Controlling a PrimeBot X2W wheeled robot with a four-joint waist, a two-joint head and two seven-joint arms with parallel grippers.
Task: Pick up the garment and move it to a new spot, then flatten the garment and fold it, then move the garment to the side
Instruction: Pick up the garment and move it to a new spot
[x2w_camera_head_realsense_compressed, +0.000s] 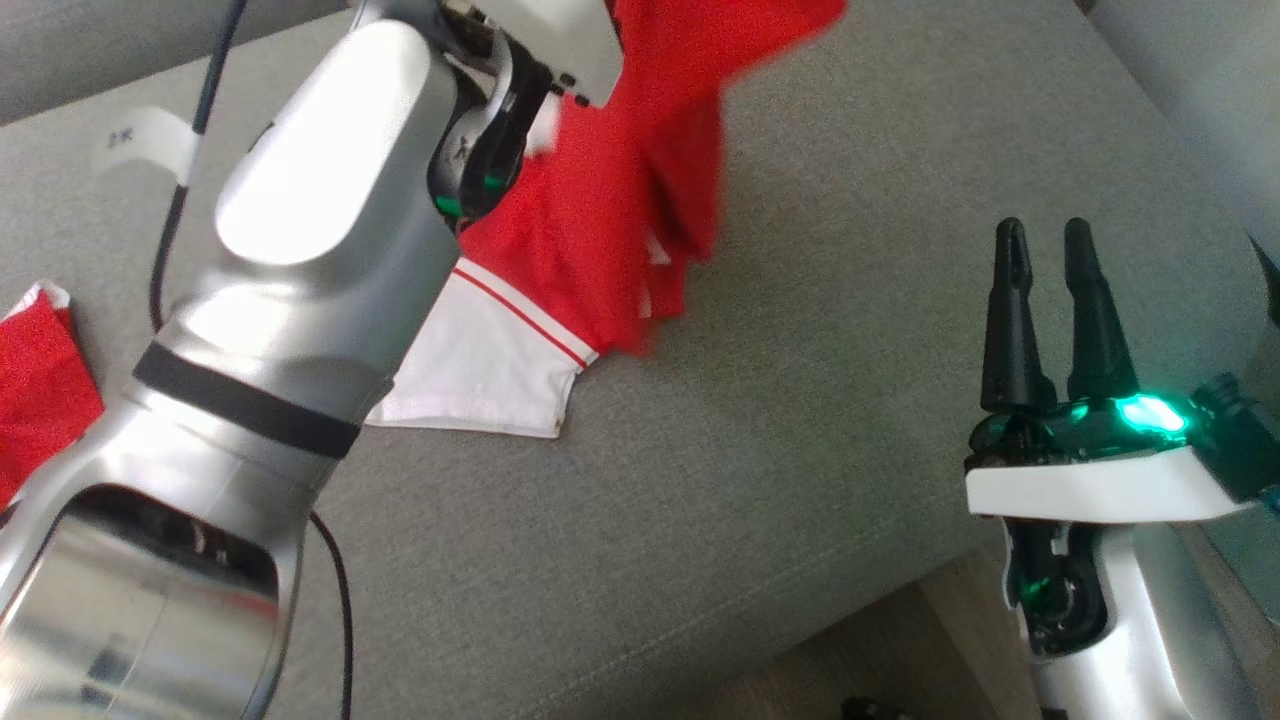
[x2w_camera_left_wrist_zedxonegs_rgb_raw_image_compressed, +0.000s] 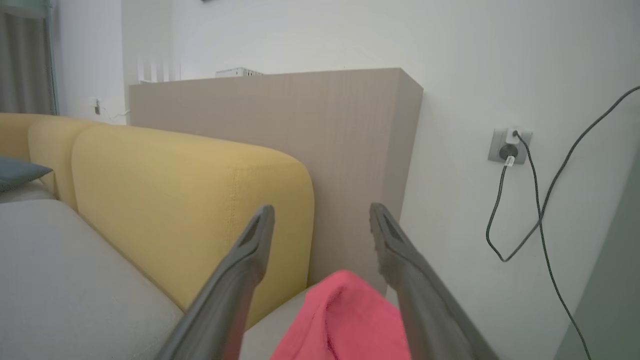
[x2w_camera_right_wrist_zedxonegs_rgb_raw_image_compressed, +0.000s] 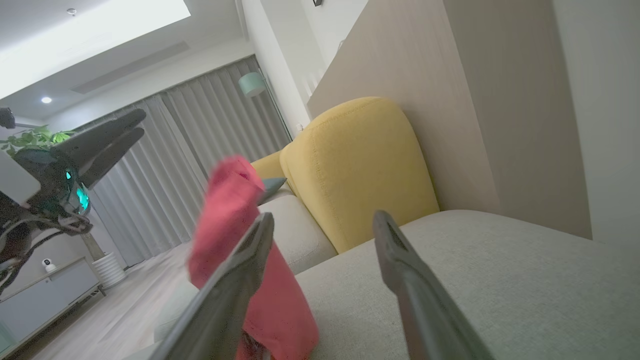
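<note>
The garment (x2w_camera_head_realsense_compressed: 590, 230) is red with a white, red-striped part (x2w_camera_head_realsense_compressed: 480, 370). It hangs blurred in the air above the grey sofa seat (x2w_camera_head_realsense_compressed: 800, 400), its lower folds resting on the seat. In the left wrist view my left gripper (x2w_camera_left_wrist_zedxonegs_rgb_raw_image_compressed: 320, 210) is open, with the garment's red top (x2w_camera_left_wrist_zedxonegs_rgb_raw_image_compressed: 345, 320) loose below, between the fingers and touching neither. The right wrist view shows the left gripper (x2w_camera_right_wrist_zedxonegs_rgb_raw_image_compressed: 137, 122) up and left of the garment (x2w_camera_right_wrist_zedxonegs_rgb_raw_image_compressed: 235, 230), with a gap between them. My right gripper (x2w_camera_head_realsense_compressed: 1040, 235) stands open and empty over the seat's right part, well right of the garment.
A yellow backrest (x2w_camera_left_wrist_zedxonegs_rgb_raw_image_compressed: 190, 200) rises behind the seat, with a beige panel (x2w_camera_left_wrist_zedxonegs_rgb_raw_image_compressed: 325, 140) behind it. A wall socket (x2w_camera_left_wrist_zedxonegs_rgb_raw_image_compressed: 510, 145) holds a dangling black cable. More red cloth (x2w_camera_head_realsense_compressed: 40, 380) lies at the far left. The seat's front edge (x2w_camera_head_realsense_compressed: 800, 640) drops to wooden floor.
</note>
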